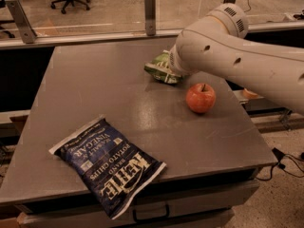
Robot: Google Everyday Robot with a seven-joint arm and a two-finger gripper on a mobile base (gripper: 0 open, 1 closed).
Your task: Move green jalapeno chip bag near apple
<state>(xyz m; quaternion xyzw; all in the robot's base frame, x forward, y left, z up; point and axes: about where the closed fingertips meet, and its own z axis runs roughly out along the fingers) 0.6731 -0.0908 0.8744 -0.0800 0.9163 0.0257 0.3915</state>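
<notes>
Hiding behind arm [237, 63] at green jalapeno chip bag [159, 70]: gripper, state unclear.

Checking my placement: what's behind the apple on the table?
The green jalapeno chip bag is just behind and left of the apple, apart from it. The gripper is at the bag's right end, under the arm, which covers that end of the bag.
</notes>
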